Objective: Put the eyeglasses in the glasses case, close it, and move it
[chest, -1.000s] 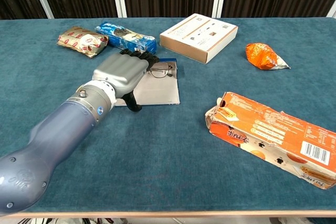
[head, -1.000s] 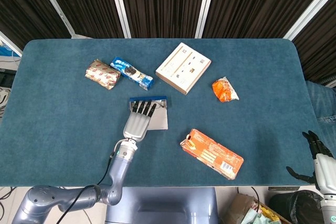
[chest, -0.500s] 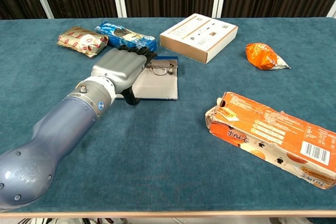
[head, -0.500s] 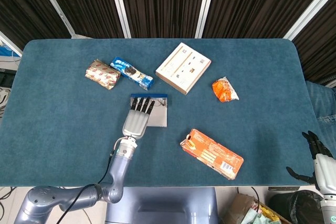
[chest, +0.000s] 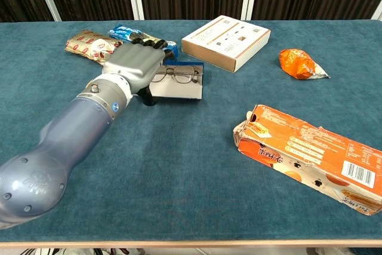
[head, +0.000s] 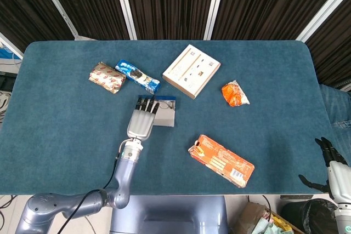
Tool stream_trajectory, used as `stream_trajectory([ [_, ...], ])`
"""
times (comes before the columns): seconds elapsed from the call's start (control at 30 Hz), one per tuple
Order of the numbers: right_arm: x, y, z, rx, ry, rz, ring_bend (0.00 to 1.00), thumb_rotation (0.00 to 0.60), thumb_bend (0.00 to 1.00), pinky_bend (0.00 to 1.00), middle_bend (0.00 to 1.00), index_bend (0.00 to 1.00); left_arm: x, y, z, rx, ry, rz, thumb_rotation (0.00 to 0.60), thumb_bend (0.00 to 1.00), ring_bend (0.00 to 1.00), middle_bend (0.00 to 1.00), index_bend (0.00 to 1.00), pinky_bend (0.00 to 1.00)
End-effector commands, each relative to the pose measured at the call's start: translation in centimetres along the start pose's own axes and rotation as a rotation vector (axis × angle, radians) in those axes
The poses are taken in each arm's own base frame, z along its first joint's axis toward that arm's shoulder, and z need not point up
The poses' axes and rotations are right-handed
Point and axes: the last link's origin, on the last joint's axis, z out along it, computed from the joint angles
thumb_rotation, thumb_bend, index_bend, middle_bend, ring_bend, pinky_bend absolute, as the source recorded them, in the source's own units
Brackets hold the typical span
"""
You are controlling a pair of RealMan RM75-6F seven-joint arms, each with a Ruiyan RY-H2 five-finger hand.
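Observation:
The glasses case [head: 166, 117] [chest: 178, 89] lies open left of the table's middle, a flat grey case with a blue far rim. The thin-framed eyeglasses [chest: 177, 75] rest inside it against that rim. My left hand [head: 143, 120] [chest: 133, 68] covers the case's left side, fingers reaching over the far rim. Its thumb is at the near left corner of the grey flap, which is tilted up off the cloth. My right hand [head: 330, 160] hangs with fingers spread off the table's right front corner, holding nothing.
Just beyond my left fingertips lie a blue cookie pack [head: 137, 76] [chest: 125, 32] and a brown snack pack [head: 107, 76] [chest: 91, 46]. A flat pale box [head: 191, 70] [chest: 225, 41] sits behind the case. An orange bag [head: 234, 93] [chest: 300, 64] and an orange carton [head: 221, 160] [chest: 307, 154] lie to the right.
My left hand and the case have moved away from me toward the cookie pack. The grey near flap has risen and looks shorter. The right hand has not moved.

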Motion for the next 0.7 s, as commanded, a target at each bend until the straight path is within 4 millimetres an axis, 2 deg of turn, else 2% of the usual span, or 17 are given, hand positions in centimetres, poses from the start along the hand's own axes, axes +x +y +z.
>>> stream_trajectory([
  [0.03, 0.0, 0.0, 0.0, 0.0, -0.001, -0.001, 0.13, 0.6, 0.26, 0.16, 0.04, 0.09, 0.4, 0.0, 0.5, 0.017, 0.005, -0.002, 0.6, 0.29, 0.0, 0.0, 0.22, 0.0],
  [0.33, 0.0, 0.0, 0.0, -0.003, -0.002, 0.002, 0.13, 0.6, 0.26, 0.16, 0.04, 0.09, 0.9, -0.1, 2.1, 0.06, 0.006, -0.003, 0.6, 0.34, 0.0, 0.0, 0.28, 0.0],
  [0.5, 0.0, 0.1, 0.0, -0.008, 0.0, 0.008, 0.13, 0.6, 0.26, 0.16, 0.04, 0.09, 0.5, -0.1, 2.8, 0.077, -0.008, -0.013, 0.6, 0.34, 0.0, 0.0, 0.33, 0.0],
  [0.7, 0.0, 0.1, 0.0, -0.009, -0.002, 0.007, 0.13, 0.6, 0.26, 0.16, 0.04, 0.09, -0.6, -0.2, 2.6, 0.074, -0.037, -0.02, 0.6, 0.34, 0.0, 0.0, 0.38, 0.0],
])
